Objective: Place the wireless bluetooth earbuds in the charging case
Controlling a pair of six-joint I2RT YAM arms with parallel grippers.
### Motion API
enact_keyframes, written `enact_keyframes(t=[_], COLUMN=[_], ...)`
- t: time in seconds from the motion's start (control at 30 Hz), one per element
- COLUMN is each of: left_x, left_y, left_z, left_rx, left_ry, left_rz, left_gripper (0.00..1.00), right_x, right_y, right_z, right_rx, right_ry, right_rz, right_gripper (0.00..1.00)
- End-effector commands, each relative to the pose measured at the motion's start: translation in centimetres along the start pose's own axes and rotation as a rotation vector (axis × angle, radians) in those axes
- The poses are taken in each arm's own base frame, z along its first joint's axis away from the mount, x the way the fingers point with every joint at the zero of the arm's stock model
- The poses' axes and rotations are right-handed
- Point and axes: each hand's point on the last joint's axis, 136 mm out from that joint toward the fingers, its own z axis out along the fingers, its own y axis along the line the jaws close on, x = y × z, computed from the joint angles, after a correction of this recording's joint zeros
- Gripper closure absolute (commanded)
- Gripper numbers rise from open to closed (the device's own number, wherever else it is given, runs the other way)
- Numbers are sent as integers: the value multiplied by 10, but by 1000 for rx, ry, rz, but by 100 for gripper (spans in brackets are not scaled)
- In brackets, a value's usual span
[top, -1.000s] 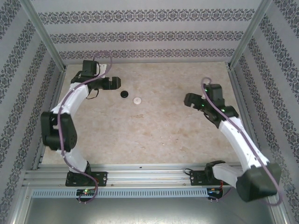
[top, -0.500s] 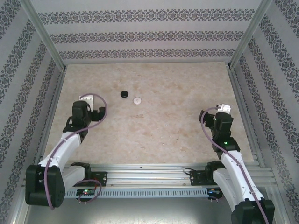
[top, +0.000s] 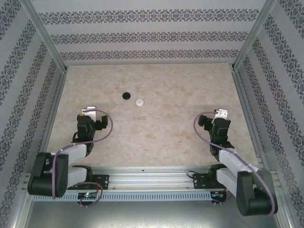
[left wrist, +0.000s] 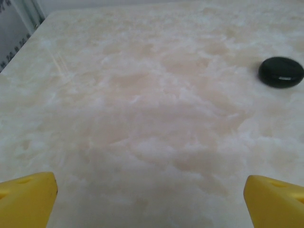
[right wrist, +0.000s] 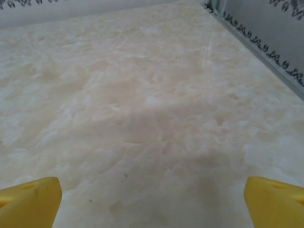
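Note:
A black round charging case lies closed on the marble table, far left of centre. In the left wrist view the black case sits ahead and to the right. A whitish round case lies just right of it, also closed. The earbuds are hidden from view. My left gripper is folded back near the front left, well short of both cases. Its yellow fingertips stand wide apart, so the left gripper is open and empty. My right gripper is moving above the right side of the table, about midway front to back. Seen from its wrist, the right gripper is open over bare table.
Patterned walls and metal posts close in the table on three sides. The right wall's base runs close along the right arm. An aluminium rail with both arm bases crosses the near edge.
Both arms have drawn back from the far part of the table and folded toward the near edge. The left gripper has left the black case. Both grippers stayed open.

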Motion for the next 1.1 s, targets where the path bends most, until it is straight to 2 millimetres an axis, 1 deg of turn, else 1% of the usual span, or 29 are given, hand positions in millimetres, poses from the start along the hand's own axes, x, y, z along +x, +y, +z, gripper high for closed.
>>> enact_keyframes(t=[0.0, 0.1, 0.2, 0.23, 0.27, 0.3, 0.37, 0.4, 0.43, 0.47, 0.5, 0.53, 0.57, 0.63, 0.77, 1.07], left_x=[-44, -38, -21, -23, -26, -25, -22, -21, -24, -22, -18, -20, -20, -20, -20, -20], left_y=[0, -10, -17, -16, -13, -8, -7, -10, -12, -16, -20, -21, -15, -12, -21, -21], left_z=[1, 13, 26, 26, 23, 22, 30, 36, 41, 48, 54, 57, 58, 58, 55, 55], left_rx=[14, 61, 88, 83, 71, 45, 34, 44, 55, 75, 94, 97, 64, 51, 103, 101], left_ry=[-223, -208, -203, -233, -256, -234, -183, -165, -150, -102, -52, -37, -43, -39, -54, -55], left_rz=[-26, -33, -16, -16, -25, -39, -42, -34, -27, -16, -3, -7, -19, -22, -2, -4], left_gripper=[0, 0, 0, 0, 0, 0, 0, 0, 0, 0, 0, 0, 0, 0, 0, 0], right_x=[-39, -46, -50, -52, -51, -47, -41, -36, -36, -38, -32, -38, -42, -40, -40, -39], right_y=[12, 17, 27, 30, 32, 31, 28, 27, 27, 28, 26, 28, 32, 34, 34, 36], right_z=[9, 18, 30, 33, 36, 40, 47, 52, 58, 62, 65, 69, 70, 69, 69, 69], right_rx=[-57, -77, -121, -136, -149, -157, -154, -152, -145, -141, -122, -101, -98, -89, -90, -99], right_ry=[-134, -161, -146, -145, -149, -151, -164, -161, -174, -165, -97, -83, -111, -113, -111, -100], right_rz=[6, -7, -51, -67, -85, -87, -67, -66, -54, -52, -66, -85, -103, -114, -115, -127], right_gripper=[2, 2, 2, 2, 2, 2, 2, 2, 2, 2, 2, 2, 2, 2, 2, 2])
